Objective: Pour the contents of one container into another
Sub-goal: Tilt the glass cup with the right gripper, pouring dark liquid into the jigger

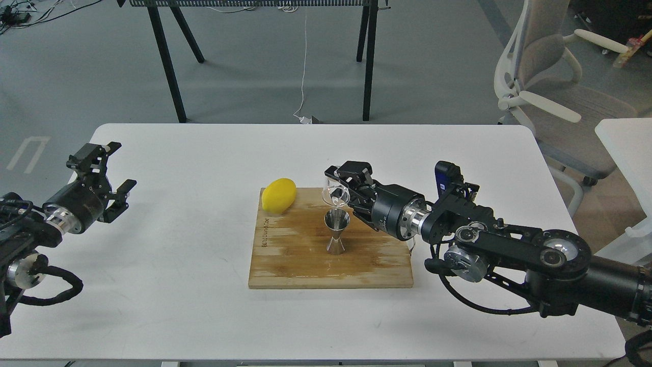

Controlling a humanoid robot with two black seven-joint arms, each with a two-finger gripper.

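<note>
A clear glass tumbler [334,190] is tipped on its side, mouth facing front and down, just above the steel jigger [336,232]. My right gripper [345,189] is shut on the tumbler from the right. The jigger stands upright near the middle of the wooden cutting board [305,260]. Over at the table's left edge, my left gripper [111,176] hangs open with nothing in it, far from the board.
A yellow lemon [278,194] lies on the board's back left corner. The white table [204,306] carries the board. A grey office chair [550,92] stands off the back right, black table legs [168,61] behind.
</note>
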